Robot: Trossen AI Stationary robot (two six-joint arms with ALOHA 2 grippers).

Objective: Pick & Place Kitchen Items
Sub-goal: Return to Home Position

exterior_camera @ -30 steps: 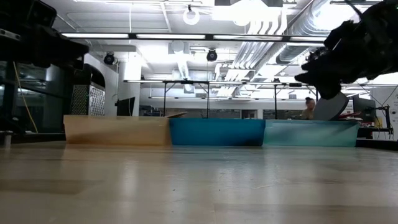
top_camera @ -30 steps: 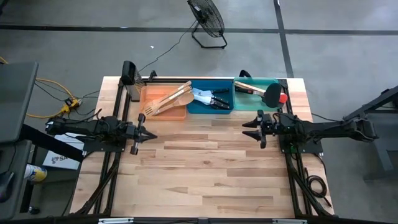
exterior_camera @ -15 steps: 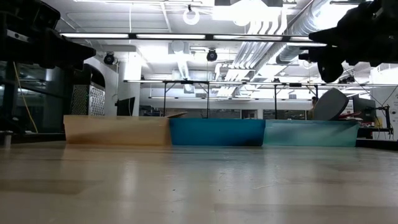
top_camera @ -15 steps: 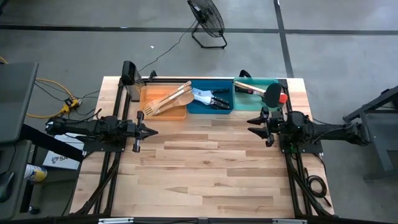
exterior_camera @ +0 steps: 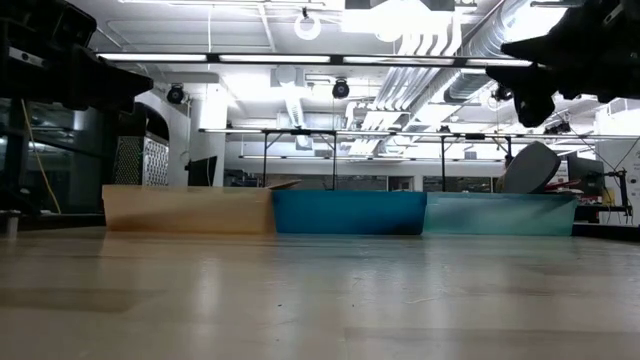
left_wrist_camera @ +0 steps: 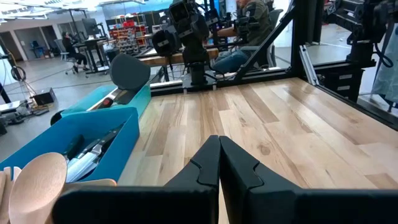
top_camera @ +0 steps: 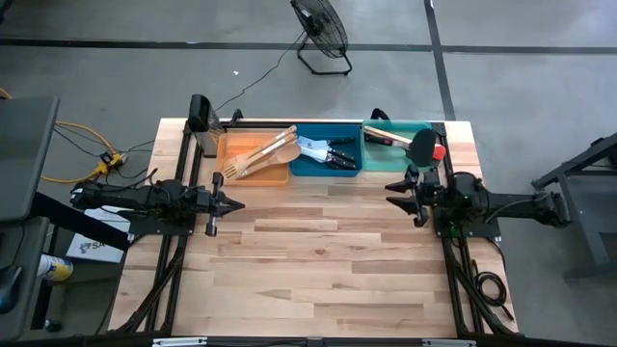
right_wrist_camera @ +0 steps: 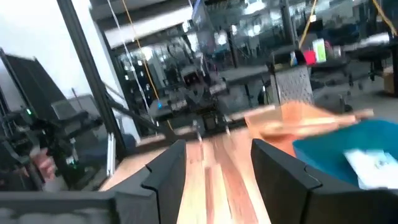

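Note:
The kitchen items lie in three bins along the table's far edge. Pale wooden spoons and spatulas (top_camera: 262,154) are in the orange bin (top_camera: 231,145). Black-handled knives (top_camera: 323,151) are in the blue bin (top_camera: 297,166). Turners with a black head (top_camera: 421,145) and a red head (top_camera: 439,151) are in the green bin (top_camera: 390,127). My left gripper (top_camera: 238,203) (left_wrist_camera: 219,152) is shut and empty, level above the table's left side. My right gripper (top_camera: 393,193) (right_wrist_camera: 217,163) is open and empty, level above the right side, near the green bin.
The wide wooden tabletop (top_camera: 328,260) lies between and in front of the arms. A black post (top_camera: 202,114) stands at the far left corner. A fan (top_camera: 320,34) stands on the floor beyond the table. People sit at desks in the room behind.
My right gripper has risen and drawn back a little toward the table's right edge, tipping from slightly downward to about level. It has stayed open. My left arm has kept still.

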